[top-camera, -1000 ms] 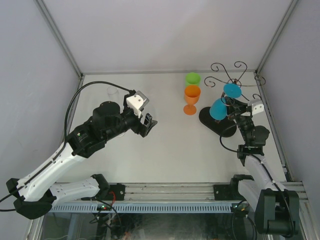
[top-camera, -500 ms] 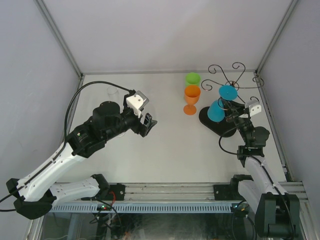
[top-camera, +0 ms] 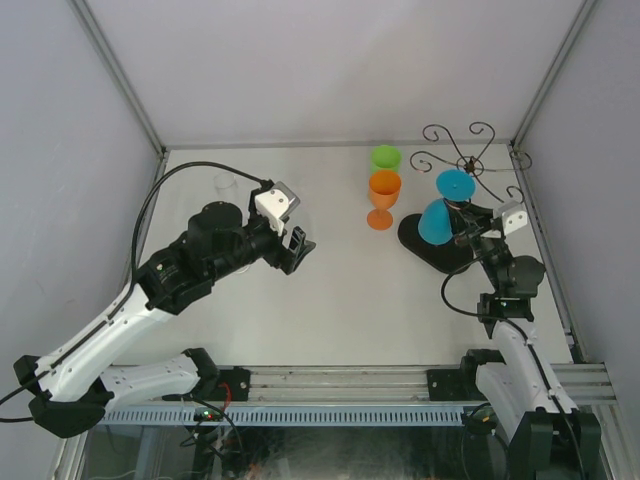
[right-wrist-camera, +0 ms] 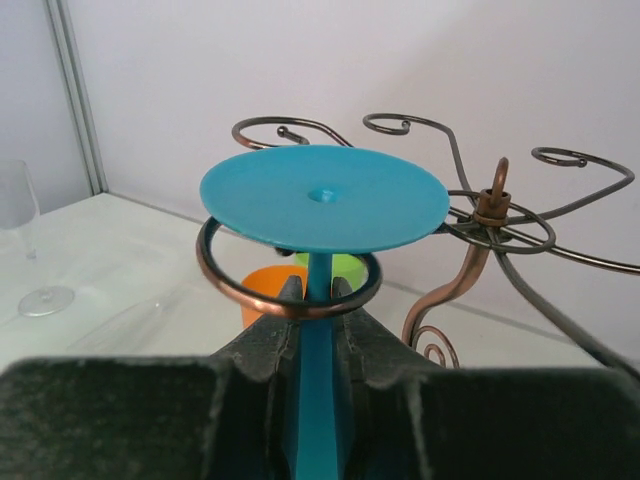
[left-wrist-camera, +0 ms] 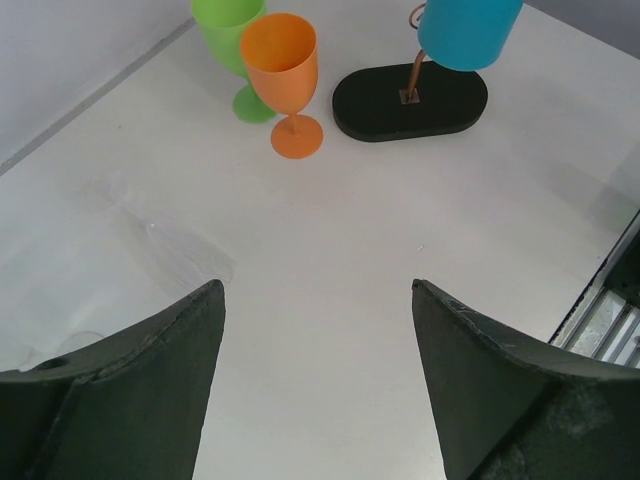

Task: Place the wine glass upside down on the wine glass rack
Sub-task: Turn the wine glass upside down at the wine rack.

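Has nudged the inverted glass [right-wrist-camera: 322,198] slightly toward 9 o'clock, stem now inside a ring [right-wrist-camera: 288,307] of the rack [right-wrist-camera: 490,210] at the worktop's [top-camera: 330,300] 2 o'clock, still pinched in the right end effector [right-wrist-camera: 318,300], with the left end effector [top-camera: 297,248] gaping idle, so probably near release.

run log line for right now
right gripper shut on blue wine glass stem | glass inverted, foot above rack ring | left gripper open, holding nothing

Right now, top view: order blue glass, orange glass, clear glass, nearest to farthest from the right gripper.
1. Blue glass, held by the right gripper at the rack.
2. Orange glass, to its left.
3. Clear glass, far left.
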Controlling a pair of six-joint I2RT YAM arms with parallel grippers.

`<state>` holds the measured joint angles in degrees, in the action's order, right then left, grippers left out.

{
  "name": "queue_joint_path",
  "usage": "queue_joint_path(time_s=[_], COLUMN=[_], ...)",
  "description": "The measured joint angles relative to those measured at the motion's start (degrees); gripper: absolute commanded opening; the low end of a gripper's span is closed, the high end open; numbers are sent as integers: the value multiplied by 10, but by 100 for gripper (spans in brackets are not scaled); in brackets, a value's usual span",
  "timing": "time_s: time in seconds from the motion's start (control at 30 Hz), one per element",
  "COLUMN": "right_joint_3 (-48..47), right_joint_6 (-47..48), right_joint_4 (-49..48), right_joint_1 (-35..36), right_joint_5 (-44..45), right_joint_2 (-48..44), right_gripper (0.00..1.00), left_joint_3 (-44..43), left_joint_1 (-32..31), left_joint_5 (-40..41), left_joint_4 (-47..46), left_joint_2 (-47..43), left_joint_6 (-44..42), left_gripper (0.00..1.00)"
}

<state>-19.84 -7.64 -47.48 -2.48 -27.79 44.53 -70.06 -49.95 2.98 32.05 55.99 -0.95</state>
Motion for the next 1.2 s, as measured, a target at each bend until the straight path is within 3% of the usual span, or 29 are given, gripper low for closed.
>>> queue_joint_path(time_s=[0.4,0.73,1.2], right_joint_3=[-5,-5,-5], right_joint_6=[0,3,10], right_joint_4=[32,105,205], right_joint_1=[0,0,-1], right_joint_5=[-30,-35,37], right_joint_2=[-20,-103,-175], right_gripper=[0,0,0], left_joint_3=[0,0,0], left_joint_1=[1,1,2], left_joint_5=[-2,-2,-2], left_joint_4=[0,2,2], left_joint_2=[0,0,0], left_joint_6=[0,0,0], left_gripper=[79,79,79])
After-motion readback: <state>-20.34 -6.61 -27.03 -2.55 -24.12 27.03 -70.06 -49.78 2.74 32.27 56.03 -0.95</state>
